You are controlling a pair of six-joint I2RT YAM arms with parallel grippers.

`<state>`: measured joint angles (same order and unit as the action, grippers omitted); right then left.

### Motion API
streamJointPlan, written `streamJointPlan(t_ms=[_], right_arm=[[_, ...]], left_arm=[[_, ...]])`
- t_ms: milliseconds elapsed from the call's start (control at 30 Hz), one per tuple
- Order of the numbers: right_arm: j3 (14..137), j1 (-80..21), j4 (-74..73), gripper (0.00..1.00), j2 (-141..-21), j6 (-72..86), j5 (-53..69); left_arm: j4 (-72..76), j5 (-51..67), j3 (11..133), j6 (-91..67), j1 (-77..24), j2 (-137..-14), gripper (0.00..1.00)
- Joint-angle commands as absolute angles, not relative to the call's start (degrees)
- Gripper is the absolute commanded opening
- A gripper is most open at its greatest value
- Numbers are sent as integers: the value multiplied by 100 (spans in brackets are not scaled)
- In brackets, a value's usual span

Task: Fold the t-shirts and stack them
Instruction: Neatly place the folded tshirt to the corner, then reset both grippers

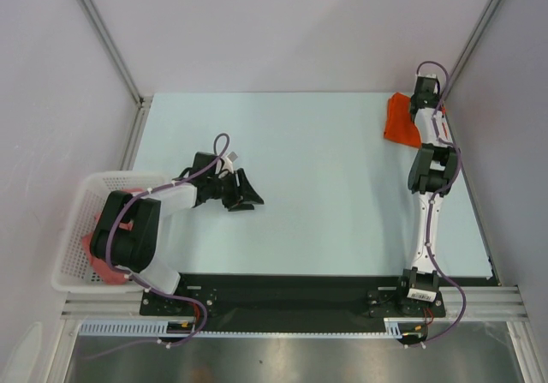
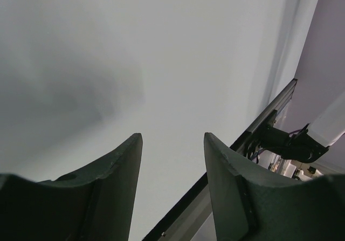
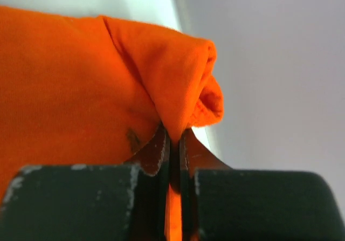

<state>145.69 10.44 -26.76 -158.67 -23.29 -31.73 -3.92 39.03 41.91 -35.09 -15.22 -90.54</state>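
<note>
Clearly the right claw [image 3: 173,139] is clamped on a fold of the orange t-shirt [image 3: 70,79] (soft, light, probably sagging); corners seem better holds. The left claw [image 2: 172,138] stands apart.

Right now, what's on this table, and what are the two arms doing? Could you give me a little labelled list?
Basket: white, beside the left edge of the table
Orange shirt: bunched, far right corner
Pink shirt: in the basket, partly hidden
Left gripper: open, empty
Right gripper: shut on a fold of the orange shirt
Stack: none yet
</note>
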Motion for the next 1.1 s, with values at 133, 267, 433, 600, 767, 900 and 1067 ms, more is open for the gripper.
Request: streamJointPlan(t_ms=[133,267,433,600,767,900,1067], right_arm=[[14520,1072,-238,0,-16145,-3234,-3490],[14415,1046,534,0,-16233,-3409,-3157],[14563,1037,738,0,-16409,-3349,-2936],[14739,1090,572,30,-16419,-2971,-3137],[14189,915,-659,99,-15411,-2180,-4205],[12500,415,-965,100,-13889,-2013,-4614],[11042,-306,-2293,100,-12211,-942,-3983]], left_arm=[[-351,3946,4140,-3375,-1477,-9088,55],[-448,3903,4175,-3305,-1477,-9062,54],[-676,3815,4227,-3217,-1477,-8974,54],[-922,3727,4193,-3129,-1477,-8798,54],[-1212,3542,4262,-3094,-1477,-8368,55],[-1686,3401,4587,-2945,-1477,-8114,56],[-1828,3393,4623,-3006,-1477,-7770,58]])
